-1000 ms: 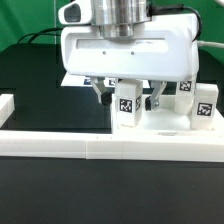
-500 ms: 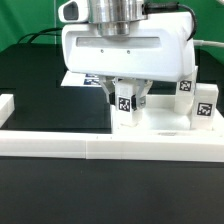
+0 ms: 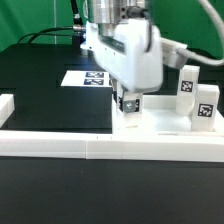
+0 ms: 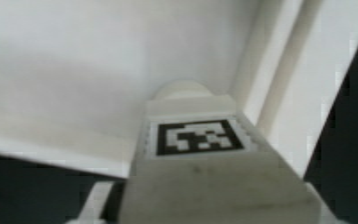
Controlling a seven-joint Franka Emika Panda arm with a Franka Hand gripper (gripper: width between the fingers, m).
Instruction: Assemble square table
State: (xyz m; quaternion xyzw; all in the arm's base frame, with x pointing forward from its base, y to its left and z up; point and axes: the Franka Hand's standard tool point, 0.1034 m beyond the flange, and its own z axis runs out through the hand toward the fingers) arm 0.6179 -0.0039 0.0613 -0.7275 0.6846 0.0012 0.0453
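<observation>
Gripping a small tagged leg block [image 3: 127, 103], the fingers [image 3: 127, 101] sit partly closed around its sides, and the arm is turned at an angle over the square table slab [image 3: 160, 122], which lies on the black bench [image 3: 40, 90] just behind the long white border bar [image 3: 110, 147]. Two more leg blocks [image 3: 198, 97] stand upright on the slab toward the exterior view's right. From the wrist view the held block [image 4: 197, 140] takes up the lower middle of the frame, tag facing up. It looks rigid, light and smooth-sided, so a square pinch on its flat faces seems the safest hold
</observation>
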